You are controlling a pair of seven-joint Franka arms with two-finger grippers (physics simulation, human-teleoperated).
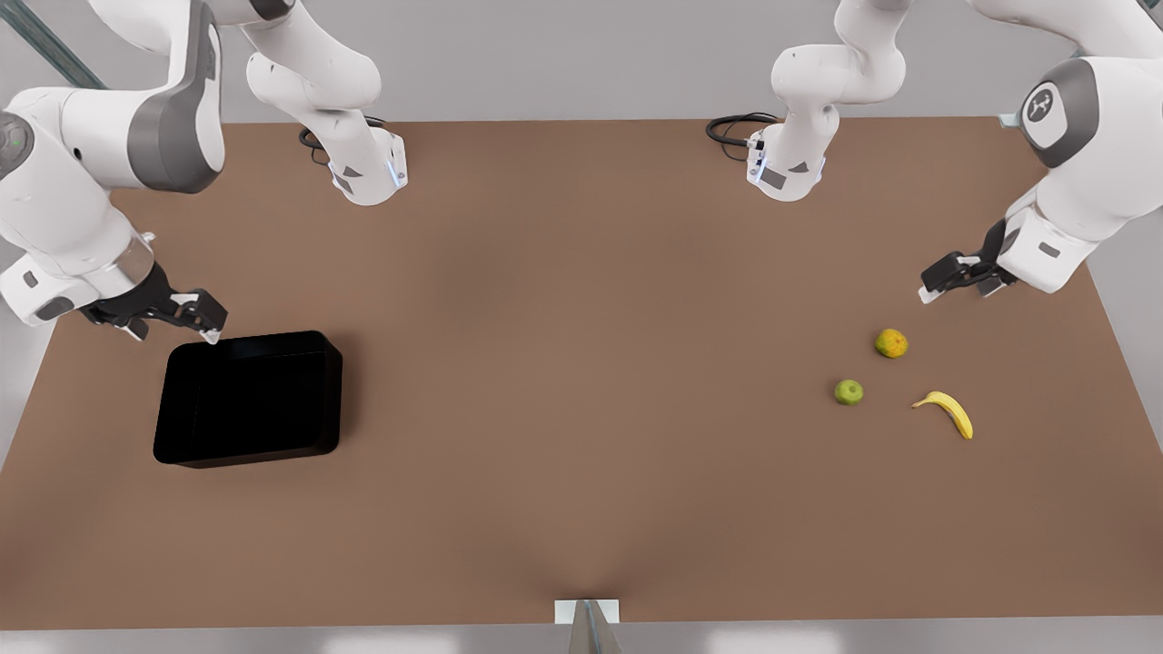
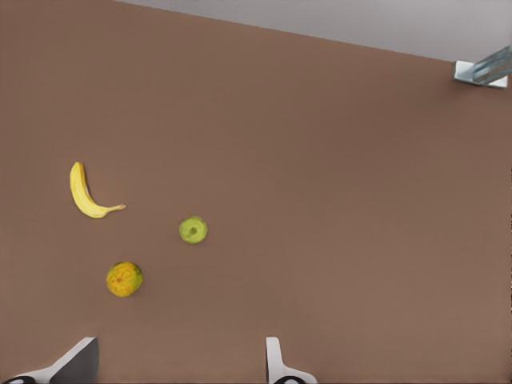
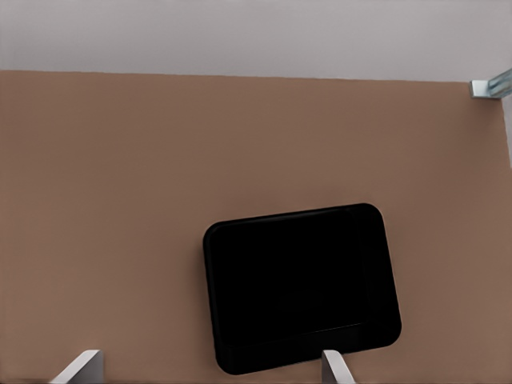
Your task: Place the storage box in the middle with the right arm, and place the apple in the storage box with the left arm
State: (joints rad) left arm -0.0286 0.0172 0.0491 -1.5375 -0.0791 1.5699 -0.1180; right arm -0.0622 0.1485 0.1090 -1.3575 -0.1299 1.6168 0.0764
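Observation:
The glossy black storage box (image 1: 250, 400) (image 3: 300, 288) lies on the brown table (image 1: 581, 363) at the front view's left. My right gripper (image 1: 177, 327) (image 3: 208, 366) hovers open just over the box's far left corner, with nothing between its fingers. The small green apple (image 1: 849, 391) (image 2: 193, 230) rests on the table at the front view's right. My left gripper (image 1: 954, 289) (image 2: 176, 364) hangs open above the table, behind the fruit and apart from the apple, holding nothing.
An orange-yellow fruit (image 1: 891, 342) (image 2: 125, 279) sits between the apple and the left gripper. A yellow banana (image 1: 947, 411) (image 2: 84, 196) lies just right of the apple in the front view. Both arm bases (image 1: 368, 173) (image 1: 786, 168) stand at the table's far edge.

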